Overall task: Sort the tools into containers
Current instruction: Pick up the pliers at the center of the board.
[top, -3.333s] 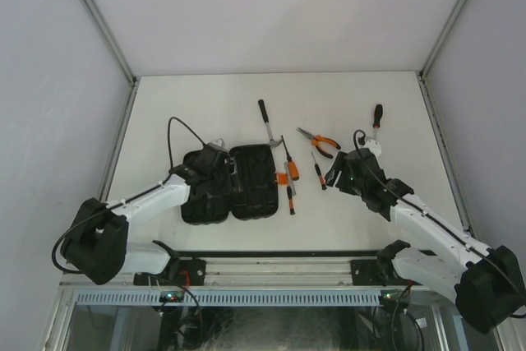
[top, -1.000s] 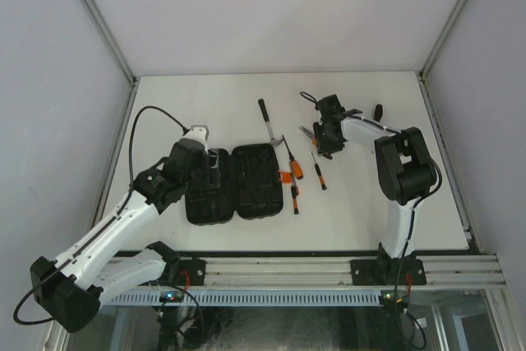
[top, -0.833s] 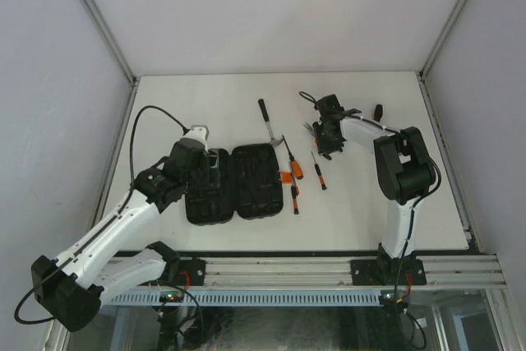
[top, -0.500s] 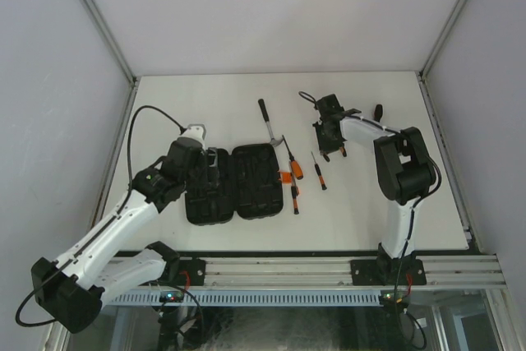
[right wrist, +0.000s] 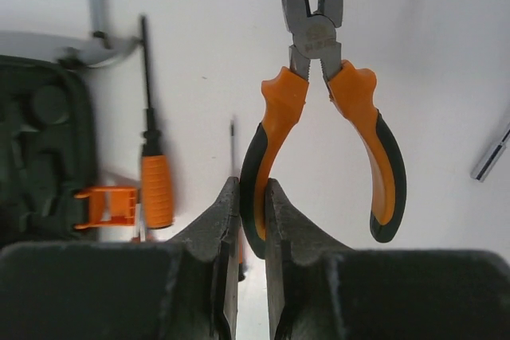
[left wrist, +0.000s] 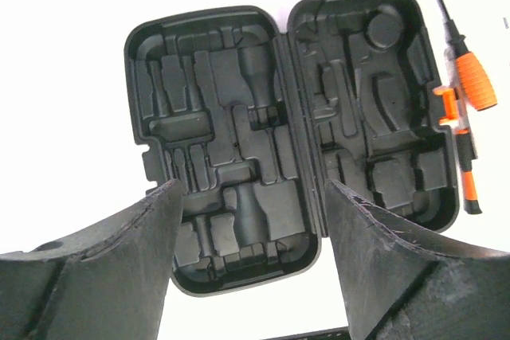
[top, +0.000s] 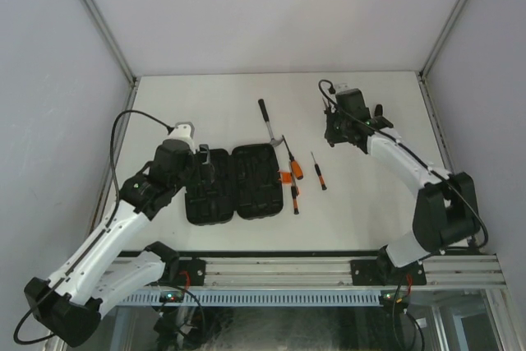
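Note:
The black tool case lies open in two halves left of centre, its moulded slots holding nothing. My left gripper hangs open above the left half, fingers wide apart and holding nothing. My right gripper is shut on one handle of the orange-handled pliers, held off the table at the back right. The hammer lies behind the case. Slim screwdrivers lie right of the case. The longer black-handled screwdriver is beside my right wrist.
The orange latch sticks out from the case's right edge, touching the screwdrivers. White walls and metal frame posts enclose the table on three sides. The arm bases sit on a rail at the near edge.
My right gripper closed on the pliers and lifted them back, off the table. My left gripper drew slightly left over the case and opened wider.

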Action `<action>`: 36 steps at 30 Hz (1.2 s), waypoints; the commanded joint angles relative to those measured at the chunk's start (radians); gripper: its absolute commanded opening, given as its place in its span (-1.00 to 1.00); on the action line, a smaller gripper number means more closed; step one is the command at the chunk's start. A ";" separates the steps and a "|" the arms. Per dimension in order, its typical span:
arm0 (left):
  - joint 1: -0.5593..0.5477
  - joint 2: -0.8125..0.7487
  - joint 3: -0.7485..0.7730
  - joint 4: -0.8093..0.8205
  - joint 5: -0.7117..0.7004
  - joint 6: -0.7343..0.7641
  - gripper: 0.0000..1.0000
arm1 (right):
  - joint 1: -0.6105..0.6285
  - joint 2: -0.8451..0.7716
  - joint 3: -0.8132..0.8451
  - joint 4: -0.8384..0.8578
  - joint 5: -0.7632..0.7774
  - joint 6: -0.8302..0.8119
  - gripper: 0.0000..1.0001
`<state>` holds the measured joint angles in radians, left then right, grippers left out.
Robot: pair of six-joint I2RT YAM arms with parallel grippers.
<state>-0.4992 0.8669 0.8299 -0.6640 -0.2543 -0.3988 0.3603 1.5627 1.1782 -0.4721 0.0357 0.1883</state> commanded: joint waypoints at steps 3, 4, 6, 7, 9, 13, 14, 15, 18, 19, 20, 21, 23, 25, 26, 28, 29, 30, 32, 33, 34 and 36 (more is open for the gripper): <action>0.043 -0.081 -0.043 0.072 0.055 0.006 0.53 | 0.056 -0.202 -0.115 0.196 -0.086 0.047 -1.00; 0.047 -0.090 -0.045 0.078 0.057 0.005 0.53 | 0.077 -0.228 -0.130 0.212 -0.075 0.043 -1.00; 0.063 -0.102 -0.049 0.091 0.075 0.003 0.55 | 0.136 -0.279 -0.167 0.251 -0.050 0.027 -1.00; 0.071 -0.107 -0.053 0.098 0.090 0.002 0.55 | 0.160 -0.307 -0.200 0.288 -0.038 0.025 -1.00; 0.089 -0.114 -0.058 0.111 0.122 0.000 0.55 | 0.208 -0.361 -0.258 0.358 -0.049 0.007 -1.00; 0.110 -0.115 -0.061 0.119 0.140 -0.003 0.55 | 0.309 -0.490 -0.415 0.557 -0.070 -0.053 -1.00; 0.113 -0.117 -0.060 0.122 0.142 -0.003 0.55 | 0.338 -0.521 -0.454 0.607 -0.071 -0.083 -1.00; 0.115 -0.118 -0.060 0.123 0.145 -0.002 0.55 | 0.368 -0.549 -0.495 0.658 -0.067 -0.121 -1.00; 0.116 -0.134 -0.062 0.130 0.150 0.000 0.55 | 0.459 -0.611 -0.588 0.758 -0.030 -0.240 -1.00; 0.116 -0.143 -0.064 0.134 0.151 -0.002 0.55 | 0.487 -0.625 -0.607 0.771 -0.018 -0.282 -1.00; 0.116 -0.154 -0.066 0.140 0.156 -0.001 0.55 | 0.511 -0.636 -0.620 0.776 -0.015 -0.311 -1.00; 0.116 -0.165 -0.070 0.147 0.162 -0.002 0.55 | 0.540 -0.642 -0.627 0.771 -0.014 -0.337 -1.00; 0.116 -0.187 -0.081 0.155 0.179 -0.008 0.55 | 0.582 -0.654 -0.629 0.737 -0.020 -0.388 -1.00; 0.115 -0.200 -0.085 0.159 0.211 -0.016 0.54 | 0.623 -0.666 -0.629 0.701 -0.029 -0.435 -1.00; 0.114 -0.204 -0.085 0.158 0.229 -0.017 0.53 | 0.640 -0.673 -0.628 0.684 -0.029 -0.457 -1.00; 0.111 -0.216 -0.084 0.157 0.253 -0.021 0.51 | 0.667 -0.684 -0.628 0.648 -0.029 -0.494 -1.00; 0.106 -0.221 -0.082 0.153 0.259 -0.021 0.50 | 0.678 -0.692 -0.629 0.633 -0.028 -0.510 -1.00; 0.101 -0.227 -0.075 0.148 0.262 -0.021 0.50 | 0.687 -0.697 -0.629 0.619 -0.031 -0.525 -1.00; 0.080 -0.231 -0.058 0.126 0.261 -0.018 0.48 | 0.703 -0.710 -0.628 0.582 -0.054 -0.566 -1.00; 0.063 -0.231 -0.048 0.116 0.255 -0.016 0.48 | 0.706 -0.716 -0.628 0.565 -0.067 -0.586 -1.00; 0.044 -0.231 -0.038 0.107 0.249 -0.015 0.48 | 0.708 -0.721 -0.628 0.550 -0.077 -0.602 -1.00; 0.006 -0.229 -0.020 0.096 0.240 -0.017 0.48 | 0.712 -0.731 -0.628 0.525 -0.094 -0.638 -1.00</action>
<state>-0.4370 0.6468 0.7578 -0.5560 -0.0250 -0.4080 1.0565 0.8726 0.5304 0.0654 -0.0189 -0.3286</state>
